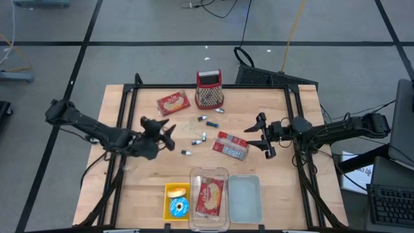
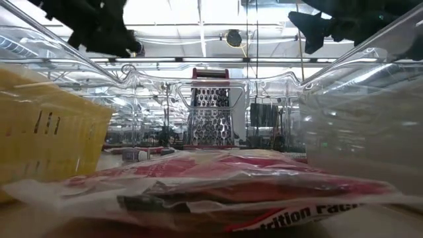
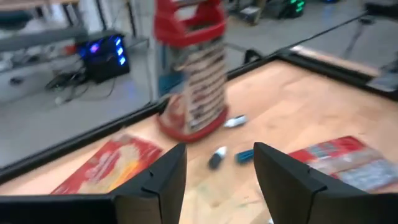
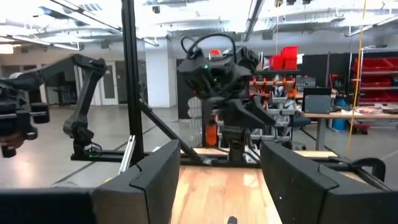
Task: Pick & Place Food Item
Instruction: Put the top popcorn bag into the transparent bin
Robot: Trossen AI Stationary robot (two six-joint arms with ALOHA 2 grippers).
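Hovering empty, left end effector [image 1: 169, 137] with fingers parted should drop squarely over the snack pack [image 1: 173, 102] before clenching.

This is a robotics lab, or an industrial workshop fitted out for testing. A wooden tabletop [image 1: 129, 188] sits in a black metal frame [image 1: 135, 84] on a grey floor crossed by dark lines, with loose cables [image 1: 220, 8] trailing over it. Off to one side there's a keyboard [image 1: 393, 206]. Looking across the room from the right wrist, another dark robot arm [image 4: 81, 93] stands on its own stand, bright strip lights run along an open ceiling, and red storage bins [image 4: 287, 59] sit on shelves above a workbench [image 4: 336, 118]. From the left wrist, a computer tower [image 3: 102, 55] glows blue on the floor.
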